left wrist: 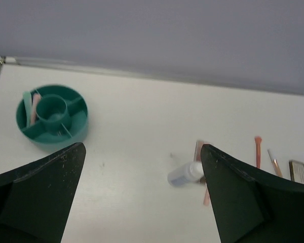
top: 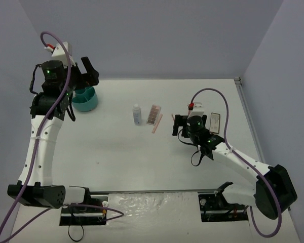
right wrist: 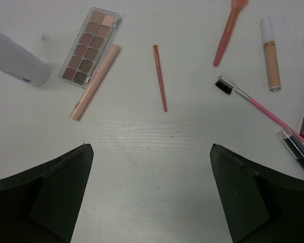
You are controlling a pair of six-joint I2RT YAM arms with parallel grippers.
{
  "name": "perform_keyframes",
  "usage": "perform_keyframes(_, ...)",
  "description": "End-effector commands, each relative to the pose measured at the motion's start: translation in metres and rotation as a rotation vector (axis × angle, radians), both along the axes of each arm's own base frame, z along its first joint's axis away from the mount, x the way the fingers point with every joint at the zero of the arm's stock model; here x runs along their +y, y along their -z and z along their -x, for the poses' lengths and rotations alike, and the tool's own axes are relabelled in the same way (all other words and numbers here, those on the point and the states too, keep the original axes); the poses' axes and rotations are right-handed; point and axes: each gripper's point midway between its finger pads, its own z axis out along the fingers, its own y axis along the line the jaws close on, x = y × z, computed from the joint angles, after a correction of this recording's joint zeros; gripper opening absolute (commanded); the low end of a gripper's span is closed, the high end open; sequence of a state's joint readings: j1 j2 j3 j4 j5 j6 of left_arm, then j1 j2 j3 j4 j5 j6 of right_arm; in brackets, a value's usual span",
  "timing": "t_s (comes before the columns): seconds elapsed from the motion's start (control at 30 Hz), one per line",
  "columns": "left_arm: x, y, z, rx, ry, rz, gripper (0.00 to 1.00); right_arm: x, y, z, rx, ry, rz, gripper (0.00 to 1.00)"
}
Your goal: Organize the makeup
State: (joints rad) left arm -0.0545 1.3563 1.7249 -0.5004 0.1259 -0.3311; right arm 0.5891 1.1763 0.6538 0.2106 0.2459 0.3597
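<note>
A: Between the right gripper fingers nothing's sitting, they're spread wide, hovering near the pencil, palette and bottle out mid-table.

B: And the left gripper is gaping empty too, hanging near the tub, which is holding two sticks.

A: Guessing the pencil's going to be light, stiff, rolly, so I'm thinking pinch mid-shaft, crosswise. Palette's looking slick and crackable, so long edges.

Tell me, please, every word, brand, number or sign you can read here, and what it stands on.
None can be read.
The white bottle bears a bluish mark, too blurred to read.
The palette and the teal tub show no print.
</note>
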Motion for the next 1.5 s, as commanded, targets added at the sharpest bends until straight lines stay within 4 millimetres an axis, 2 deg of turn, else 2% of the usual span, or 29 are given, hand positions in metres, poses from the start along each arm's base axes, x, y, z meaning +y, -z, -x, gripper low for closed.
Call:
perform_keyframes(0.0,-0.02,0.023,0.042,0.06,0.07,0.023,0.97,-0.013,-0.016,-0.024,-0.022,0.101,-0.067,0.97)
perform_keyframes(0.07,-0.026,0.047,0.061,0.095,0.09,0.019,0.97,-0.021,-0.008,-0.028,-0.002,0.123,-0.056,0.97)
perform_keyframes(0.13,-0.032,0.083,0.076,0.161,0.115,-0.001,0.97,-0.026,-0.004,-0.032,0.01,0.132,-0.041,0.97)
perform_keyframes(0.17,-0.036,0.094,0.084,0.181,0.135,-0.009,0.97,-0.027,0.0,-0.033,0.019,0.129,-0.03,0.97)
perform_keyframes(0.3,-0.041,0.123,0.107,0.22,0.174,-0.029,0.97,-0.023,0.011,-0.043,0.055,0.094,0.005,0.94)
perform_keyframes(0.4,-0.039,0.147,0.116,0.258,0.176,-0.04,0.97,-0.016,0.018,-0.05,0.073,0.043,0.036,0.9)
perform_keyframes(0.5,-0.037,0.159,0.119,0.277,0.172,-0.049,0.97,-0.008,0.025,-0.062,0.089,0.015,0.059,0.81)
perform_keyframes(0.6,-0.036,0.163,0.118,0.277,0.167,-0.051,0.97,-0.001,0.04,-0.072,0.125,-0.006,0.083,0.7)
perform_keyframes(0.83,-0.035,0.175,0.122,0.31,0.169,-0.062,0.97,0.014,0.067,-0.099,0.176,-0.046,0.124,0.49)
perform_keyframes(0.9,-0.035,0.175,0.122,0.312,0.17,-0.063,0.97,0.016,0.079,-0.102,0.197,-0.05,0.138,0.45)
perform_keyframes(1.13,-0.035,0.176,0.121,0.316,0.173,-0.067,0.97,0.017,0.092,-0.118,0.219,-0.048,0.15,0.4)
perform_keyframes(1.33,-0.036,0.177,0.121,0.319,0.176,-0.062,0.97,0.016,0.105,-0.118,0.246,-0.048,0.162,0.32)
perform_keyframes(1.47,-0.039,0.177,0.12,0.318,0.187,-0.051,0.97,0.012,0.113,-0.115,0.262,-0.032,0.177,0.16)
